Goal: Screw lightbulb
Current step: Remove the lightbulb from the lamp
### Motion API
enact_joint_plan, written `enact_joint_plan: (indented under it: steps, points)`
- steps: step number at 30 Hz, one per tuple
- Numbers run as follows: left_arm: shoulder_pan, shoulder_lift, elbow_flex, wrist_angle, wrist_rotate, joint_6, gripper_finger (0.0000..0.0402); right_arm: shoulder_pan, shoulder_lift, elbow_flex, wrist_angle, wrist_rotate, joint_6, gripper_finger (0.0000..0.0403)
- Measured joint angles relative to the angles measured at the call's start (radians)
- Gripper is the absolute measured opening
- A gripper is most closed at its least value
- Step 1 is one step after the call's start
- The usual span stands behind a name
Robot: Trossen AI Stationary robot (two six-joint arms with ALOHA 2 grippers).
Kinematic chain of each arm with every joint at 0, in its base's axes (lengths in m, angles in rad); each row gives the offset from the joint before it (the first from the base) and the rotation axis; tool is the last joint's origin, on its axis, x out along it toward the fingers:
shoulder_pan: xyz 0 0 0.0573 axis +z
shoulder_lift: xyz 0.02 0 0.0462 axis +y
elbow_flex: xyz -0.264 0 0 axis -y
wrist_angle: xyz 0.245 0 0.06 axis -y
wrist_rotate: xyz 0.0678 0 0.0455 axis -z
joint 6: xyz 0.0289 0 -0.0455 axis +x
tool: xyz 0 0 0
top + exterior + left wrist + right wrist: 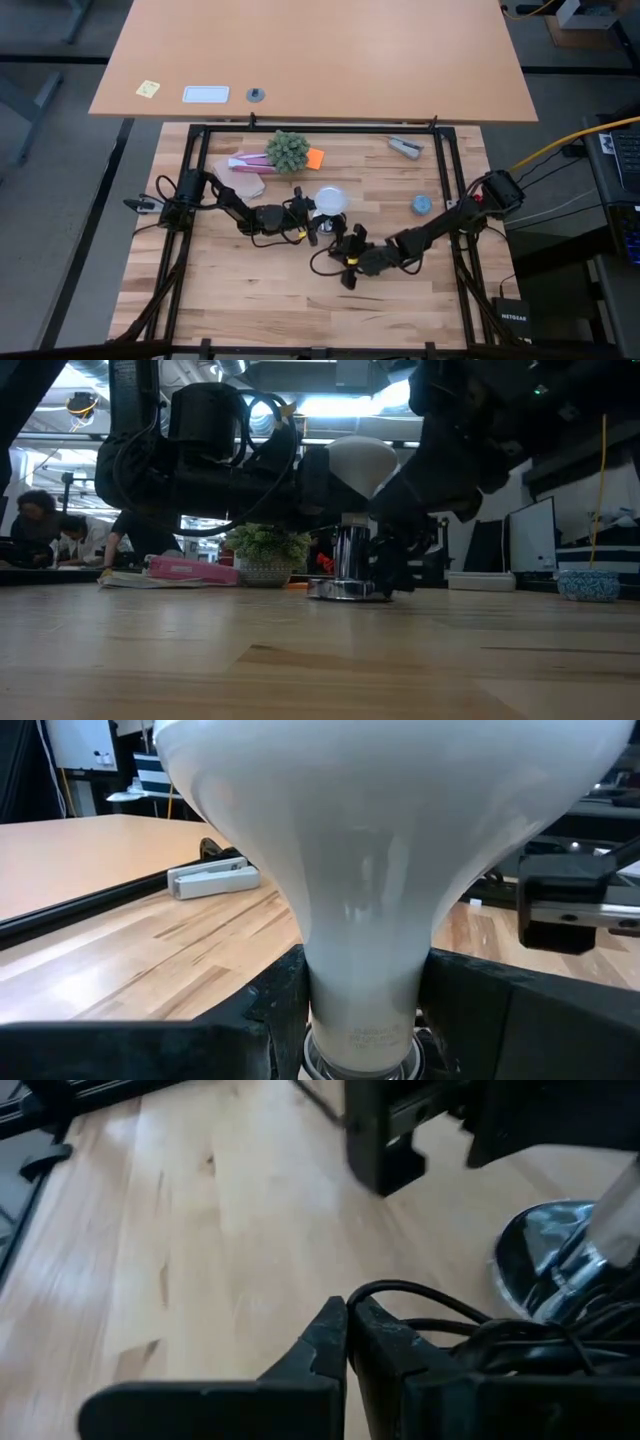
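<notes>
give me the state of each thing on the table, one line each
lightbulb: upright, dome up, base in the socket, held at the neck
socket: flat on the table, bulb standing in it
left pincer: closed around the lightbulb's neck
right pincer: shut, low beside the socket, on the black cord
potted plant: upright

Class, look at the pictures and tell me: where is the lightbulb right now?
In the high view the lightbulb stands upright near the table's middle, on the silver socket base, gripped at its neck by the left gripper, just in front of the small potted plant.
</notes>
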Motion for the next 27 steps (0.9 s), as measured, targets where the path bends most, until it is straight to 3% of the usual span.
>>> enact_joint_plan:
  steps: [6,12,16,22,27]
  points:
    - [0.000,0.000,0.000,0.000,0.002,0.000,0.0153,-0.021,-0.002,0.001,0.000,0.014,0.000,0.0017]
    - [0.000,0.000,0.000,0.000,0.003,0.000,0.0153,-0.035,-0.002,0.001,-0.003,-0.071,0.001,0.0025]
    - [0.000,0.000,0.000,0.000,0.006,0.000,0.0153,-0.042,-0.002,0.002,-0.002,-0.099,0.000,0.0064]
    - [-0.001,0.000,0.000,-0.001,0.006,-0.001,0.0153,-0.042,-0.003,0.002,-0.002,-0.011,-0.003,0.0141]
    - [-0.001,0.000,0.001,-0.002,0.006,-0.001,0.0153,-0.049,-0.003,0.002,0.011,-0.014,-0.046,0.0164]
